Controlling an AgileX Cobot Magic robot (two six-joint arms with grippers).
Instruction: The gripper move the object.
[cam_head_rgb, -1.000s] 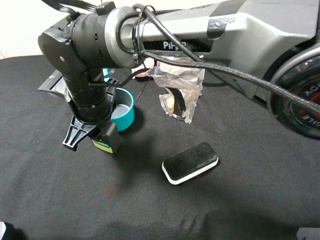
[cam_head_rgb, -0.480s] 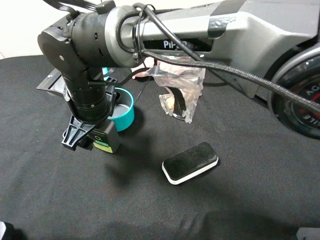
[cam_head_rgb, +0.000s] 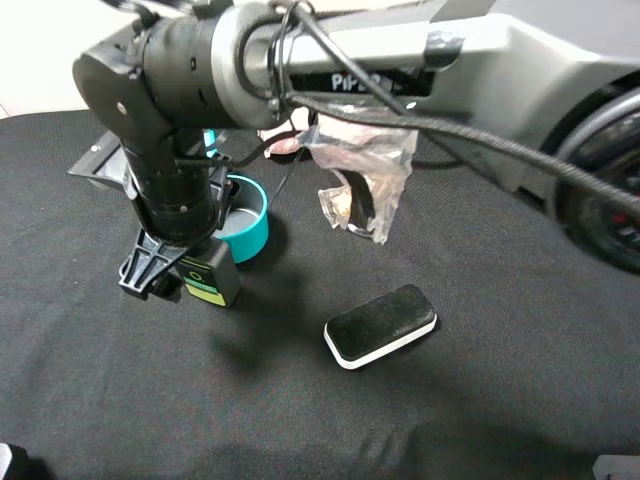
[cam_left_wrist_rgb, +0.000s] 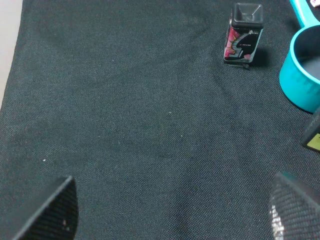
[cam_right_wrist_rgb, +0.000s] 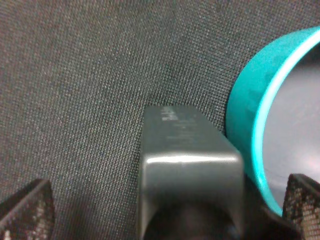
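so, bottle released on the black cloth

black cloth (cam_head_rgb: 480, 400) covered the table. the right gripper (cam_head_rgb: 180, 270) released the object (cam_head_rgb: 208, 280) beside a teal cup (cam_head_rgb: 245, 225). an eraser block (cam_head_rgb: 381, 325) lay apart. left gripper (cam_left_wrist_rgb: 170, 210) stood open.

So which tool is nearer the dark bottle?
Right. The right tool straddles the dark bottle; the left tool sits farther away, with the bottle at its view's edge.

The right gripper (cam_head_rgb: 185, 280) opened, and the bottle (cam_head_rgb: 208, 279) stayed in place, label turned more visible.
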